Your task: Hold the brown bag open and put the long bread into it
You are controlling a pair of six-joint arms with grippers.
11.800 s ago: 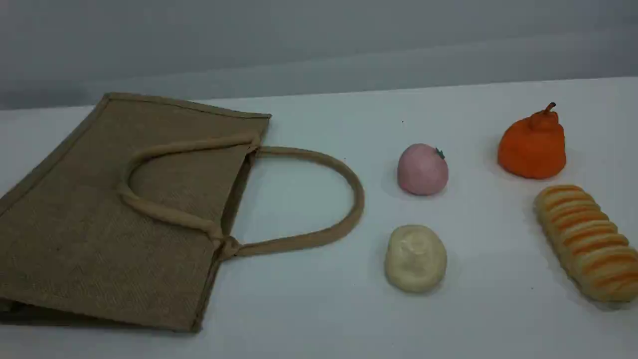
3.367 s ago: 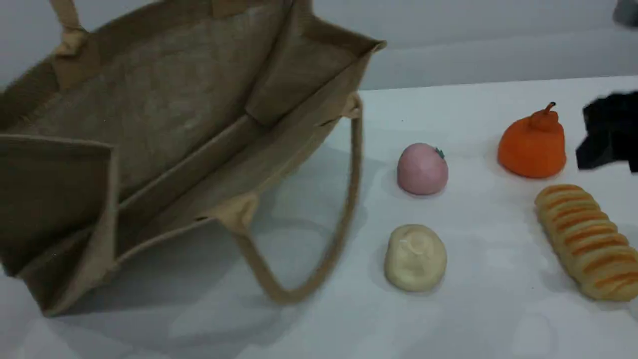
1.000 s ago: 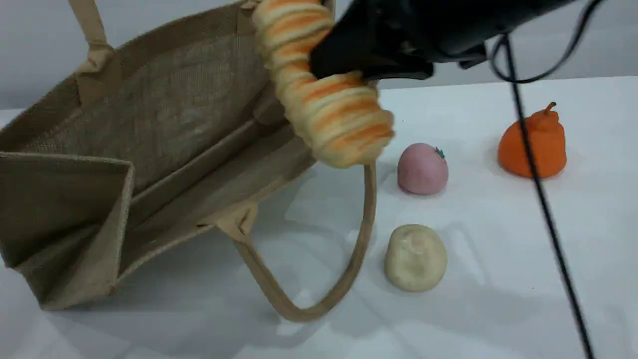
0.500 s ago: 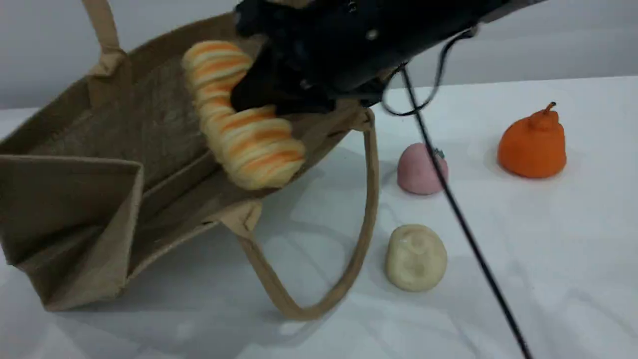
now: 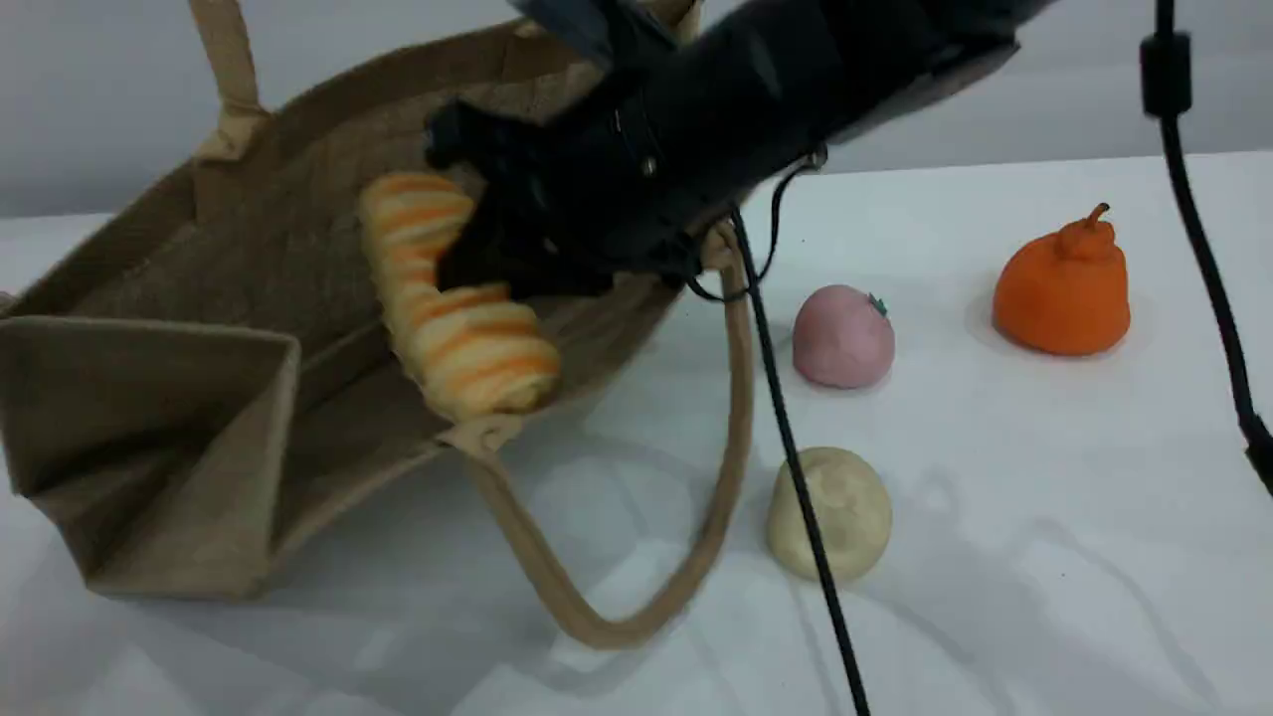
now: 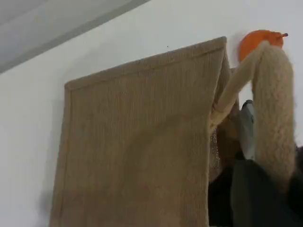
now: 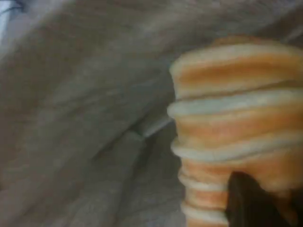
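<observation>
While the left gripper [image 6: 265,189] clamped a bag handle [image 6: 272,109], the brown bag [image 5: 249,328] gaped. The right gripper [image 5: 477,264] pinched the long bread [image 5: 453,298], seemingly inside the mouth.

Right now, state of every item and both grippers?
brown bag: held open, mouth facing the camera, one handle lifted
long bread: gripped, inside the bag mouth, not released
right gripper: shut on the bread
left gripper: shut on the handle
pink ball, cream lump, orange fruit: resting on the table, untouched
</observation>
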